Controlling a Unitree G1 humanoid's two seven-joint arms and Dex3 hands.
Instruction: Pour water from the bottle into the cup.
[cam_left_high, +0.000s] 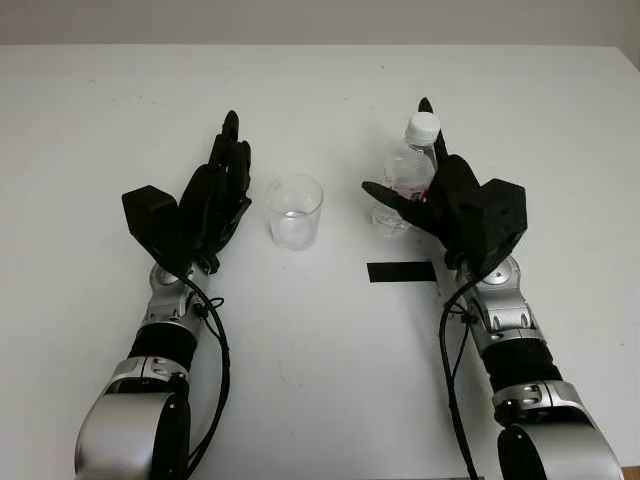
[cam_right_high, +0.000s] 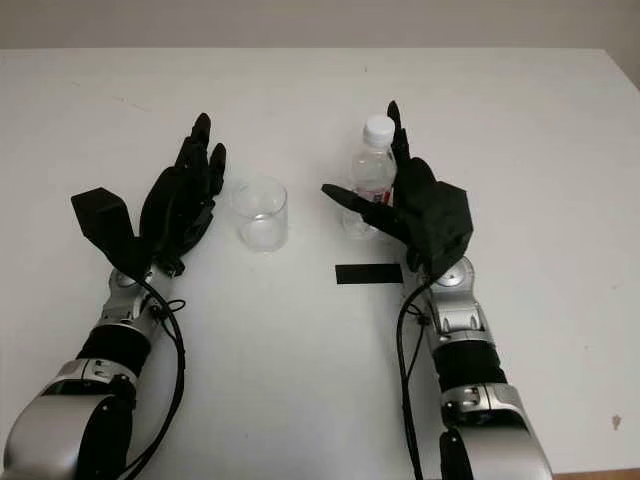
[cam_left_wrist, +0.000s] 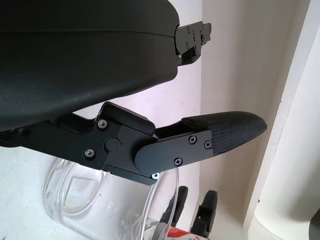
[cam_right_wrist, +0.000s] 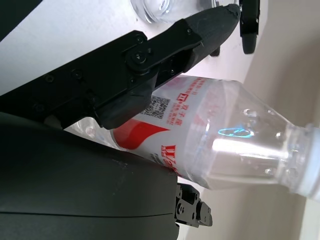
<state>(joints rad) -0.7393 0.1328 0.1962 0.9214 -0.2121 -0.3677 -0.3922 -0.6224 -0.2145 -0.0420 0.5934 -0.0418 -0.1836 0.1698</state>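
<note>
Centre-right of frame: clear plastic water bottle with white cap (cam_left_high: 408, 178), upright on white table (cam_left_high: 320, 340). Right hand (cam_left_high: 440, 195) beside it, fingers around label, not yet clamped; close low, squarely. Clear glass cup (cam_left_high: 295, 211) centre; left hand (cam_left_high: 215, 195) beside, open.

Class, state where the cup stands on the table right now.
In the left eye view the cup stands upright on the table, just beside the open left hand, with the bottle on its other side.

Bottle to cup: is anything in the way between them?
Nothing visible. The bottle stands upright with its white cap on, the right hand around it. Bare table separates it from the cup. The left hand, open, is beside the cup's far side.
</note>
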